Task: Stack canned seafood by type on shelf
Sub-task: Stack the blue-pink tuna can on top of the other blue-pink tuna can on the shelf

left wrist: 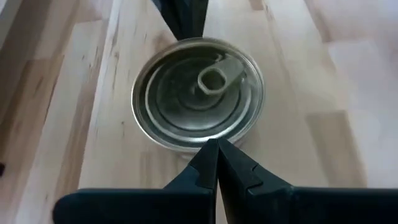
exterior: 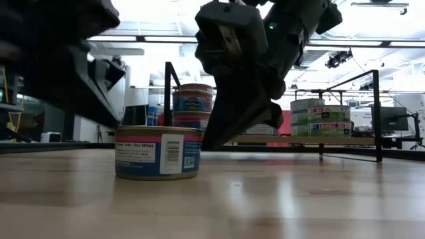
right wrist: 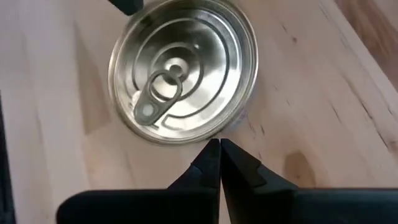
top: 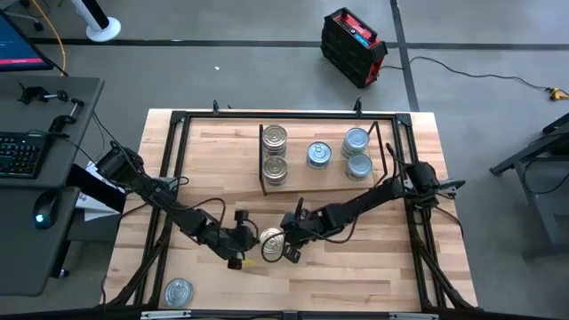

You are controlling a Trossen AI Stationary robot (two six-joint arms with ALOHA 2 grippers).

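A flat round tin of canned seafood point(top: 272, 240) with a gold-toned ring-pull lid stands upright on the tabletop, near the middle. My left gripper point(top: 247, 238) is shut just left of it, and my right gripper point(top: 289, 245) is shut just right of it. Each wrist view shows shut fingertips at the tin's rim point(left wrist: 198, 93) point(right wrist: 183, 68). The shelf point(top: 333, 178) lies farther back. On it stand gold-lidded tins point(top: 275, 153) at the left and silver-blue ones point(top: 357, 153) at the right. My left gripper has its shut fingertips point(left wrist: 208, 155) at the tin's rim or just above it, slanting down from the table's left. Whether they touch it I cannot tell. The tin stands flat on the table. My right gripper has its shut fingertips point(right wrist: 211, 155) at the tin's rim point(right wrist: 199, 140), on the side opposite the left gripper, slanting down from the table's right. In the low view a finger point(exterior: 219, 133) reaches the tin's right side point(exterior: 196, 156); touching or a hair apart, I cannot tell.
Another tin point(top: 179, 291) stands alone at the table's near left corner. A single silver-blue tin point(top: 319, 155) sits mid-shelf. Black frame rails point(top: 173, 178) run along the table's sides. Bare wood lies between the shelf and the grippers.
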